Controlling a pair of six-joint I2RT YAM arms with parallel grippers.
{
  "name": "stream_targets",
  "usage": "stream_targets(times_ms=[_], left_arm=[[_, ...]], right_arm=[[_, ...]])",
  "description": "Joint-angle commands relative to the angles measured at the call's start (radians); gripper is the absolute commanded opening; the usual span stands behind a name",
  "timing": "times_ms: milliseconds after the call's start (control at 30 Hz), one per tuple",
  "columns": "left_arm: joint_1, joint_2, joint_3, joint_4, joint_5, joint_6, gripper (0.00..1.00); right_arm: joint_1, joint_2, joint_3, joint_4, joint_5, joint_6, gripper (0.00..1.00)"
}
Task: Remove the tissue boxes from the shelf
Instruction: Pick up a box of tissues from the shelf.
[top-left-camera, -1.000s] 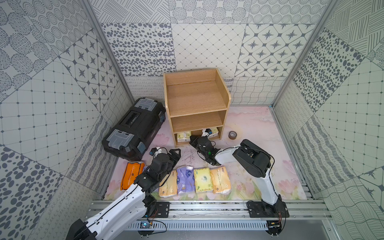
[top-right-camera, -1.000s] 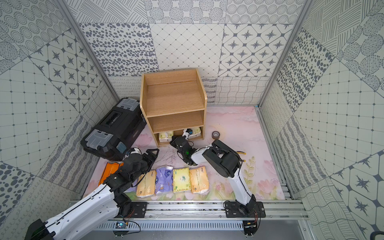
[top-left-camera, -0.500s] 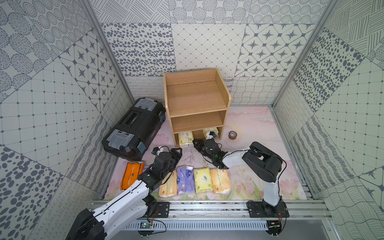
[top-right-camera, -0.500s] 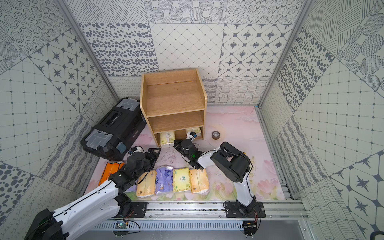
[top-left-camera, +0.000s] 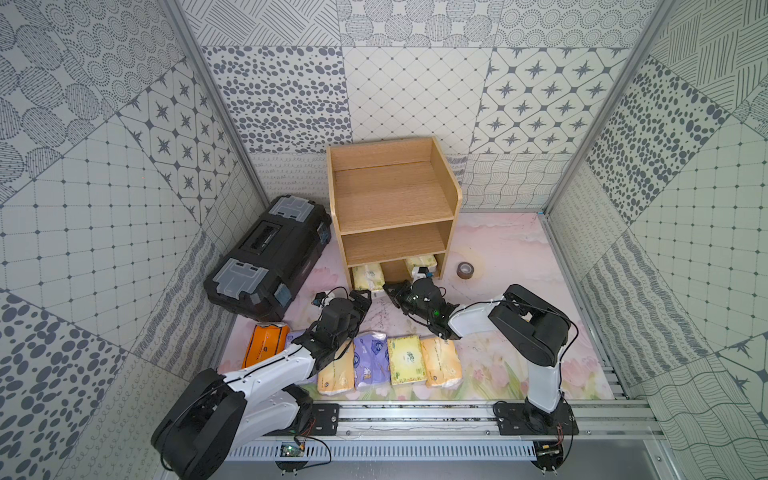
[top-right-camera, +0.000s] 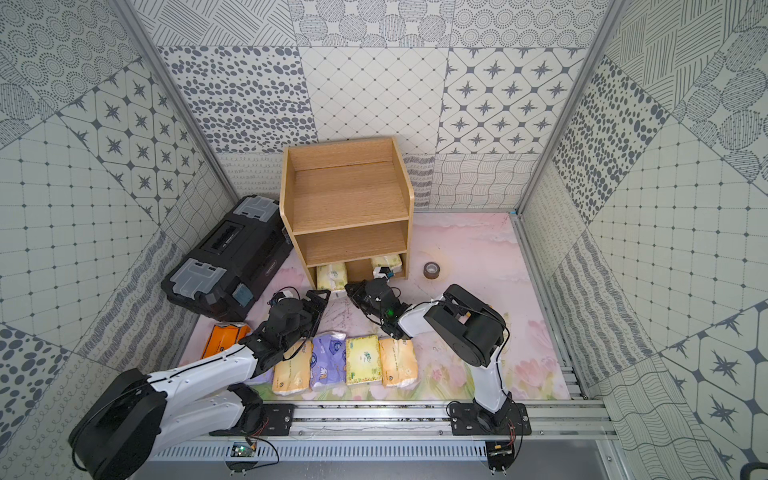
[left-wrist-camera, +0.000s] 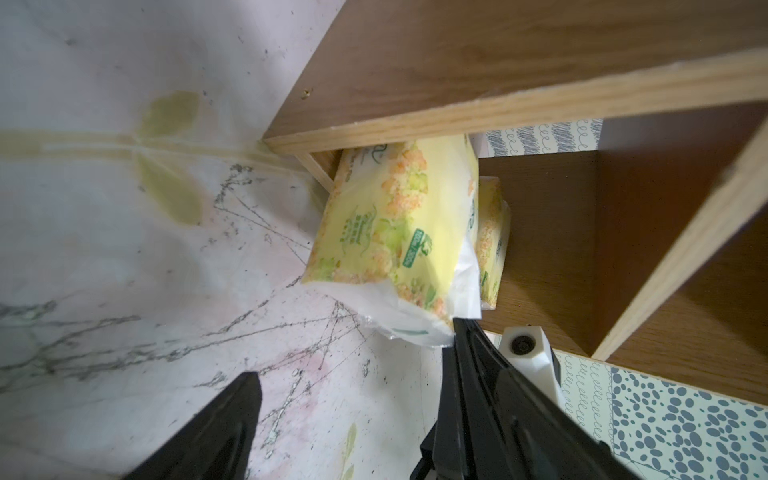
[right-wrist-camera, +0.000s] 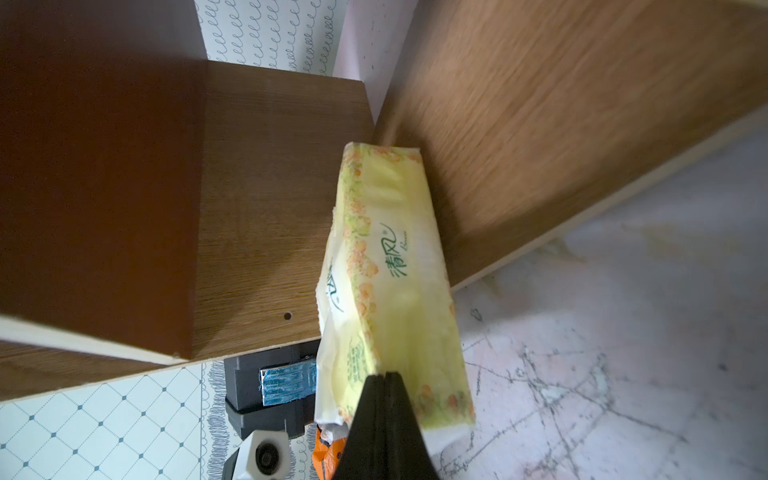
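Two pale green-yellow tissue packs lie in the bottom tier of the light-wood shelf at the back of the table: the left pack juts out past the front edge onto the table, while the right pack sits further in, near the opposite side panel. The left pincer sits just in front of the left pack with its fingers spread wide, and in the left wrist view a dark finger touches the wrapper's crimped end. The right pincer is pressed together at that same pack's near end; whether it pinches the wrapper cannot be told. Nearer the arms' rail, a row of packs lies on the table: an orange pack, then, side by side, a peach-yellow pack, a lavender pack, a green-yellow pack and a second peach-yellow pack; a further lavender pack peeks from under the left arm. A black toolbox stands left of the shelf and a grey tape roll right of it
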Motion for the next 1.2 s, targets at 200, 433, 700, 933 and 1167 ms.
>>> stream_targets(times_ms=[200,433,700,933,1167], left_arm=[[0.011,0.292,0.037,0.511,0.011,-0.112,0.94],[0.011,0.370,0.053,0.598,-0.023,-0.127,0.93],[0.010,0.372,0.061,0.605,-0.054,-0.136,0.95],[0.011,0.364,0.048,0.588,-0.093,-0.164,0.91],[0.010,0.365,0.050,0.595,-0.090,-0.163,0.55]], right_arm=[[-0.004,-0.067,-0.059,0.081,-0.036,0.116,0.00],[-0.011,-0.085,-0.080,0.106,-0.053,0.150,0.00],[-0.018,-0.097,-0.092,0.134,-0.061,0.180,0.00],[-0.019,-0.109,-0.105,0.169,-0.081,0.208,0.00],[-0.020,-0.124,-0.116,0.164,-0.082,0.204,0.00]])
